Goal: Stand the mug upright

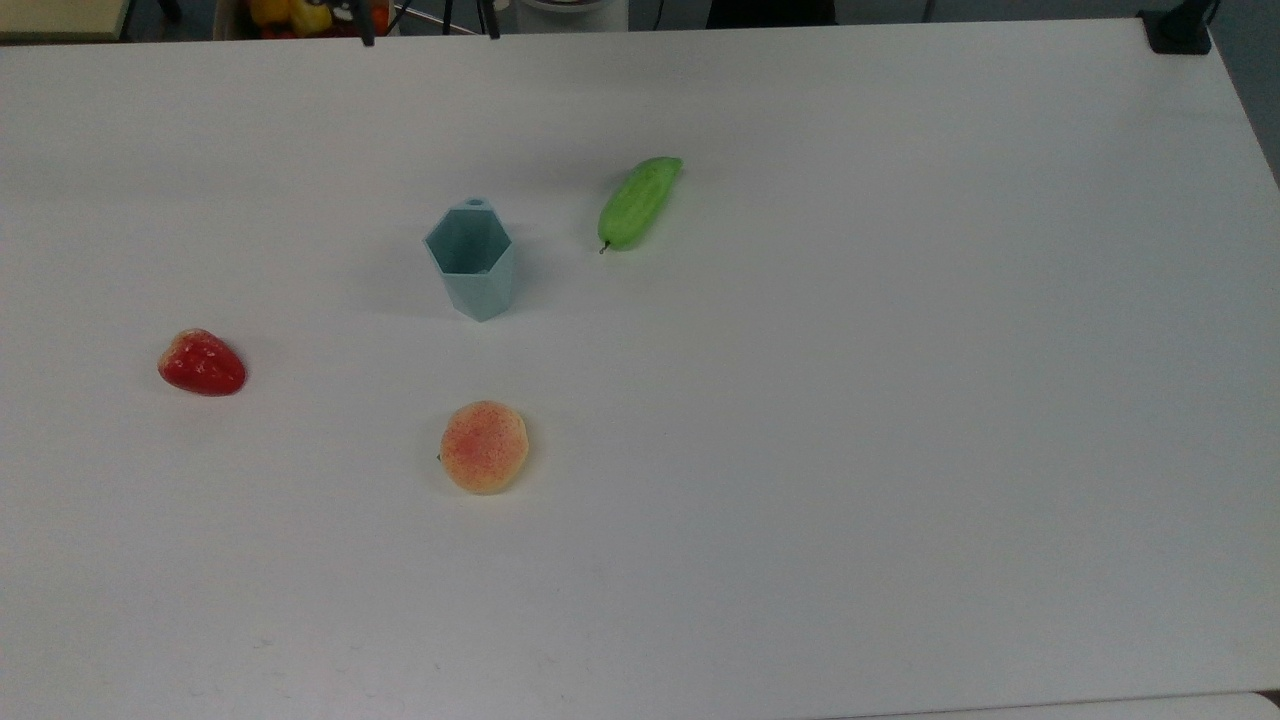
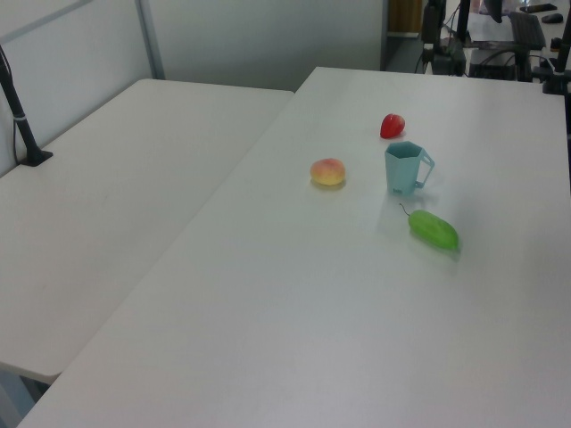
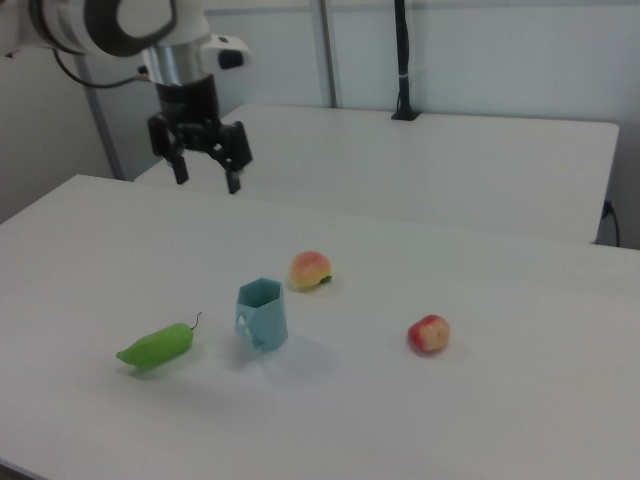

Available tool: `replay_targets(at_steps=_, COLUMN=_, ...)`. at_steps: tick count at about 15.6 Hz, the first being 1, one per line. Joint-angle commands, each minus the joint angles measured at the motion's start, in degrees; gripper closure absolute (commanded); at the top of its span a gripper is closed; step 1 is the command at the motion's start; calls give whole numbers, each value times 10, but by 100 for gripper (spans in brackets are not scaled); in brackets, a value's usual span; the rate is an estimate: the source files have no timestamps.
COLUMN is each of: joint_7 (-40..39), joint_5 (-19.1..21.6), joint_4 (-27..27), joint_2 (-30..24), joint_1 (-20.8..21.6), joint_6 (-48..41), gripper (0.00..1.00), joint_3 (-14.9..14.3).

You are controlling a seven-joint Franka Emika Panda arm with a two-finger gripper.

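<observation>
White table point(image 1: 900, 400), second white table point(image 2: 107, 205) beside it, pale partition walls point(image 3: 480, 50).

Pretty even, diffuse overhead light is washing the whole scene, so nothing is throwing a hard shadow. The matte white tabletop point(image 1: 900, 400) is reading slightly bluish-grey in the top view, with no hot glare spots on it. The pale blue faceted plastic mug point(image 1: 472, 262) is casting only a faint soft smudge toward the top view's left. In the right view a soft shadow is sitting just beside the mug point(image 3: 262, 315), toward the right view's right. All three views are looking a bit soft and noisy, the side ones more so.
</observation>
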Motion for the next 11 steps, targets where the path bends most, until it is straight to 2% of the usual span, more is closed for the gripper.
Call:
replay_targets(at_steps=1, joint_7=101, joint_5=5, joint_4=-13, joint_2=-40, joint_1=6, joint_6=-33, gripper=0, joint_3=23)
replay_targets(at_steps=5, joint_7=114, joint_5=14, joint_4=-29, joint_2=-70, joint_1=4, joint_6=-67, gripper=0, joint_3=34)
replay_targets(at_steps=8, joint_7=96, joint_5=24, joint_4=-33, joint_2=-66, joint_1=3, joint_6=-49, gripper=0, joint_3=33)
replay_targets(at_steps=11, joint_7=42, joint_5=24, joint_4=-52, joint_2=-68, joint_1=4, joint_6=3, gripper=0, joint_3=31)
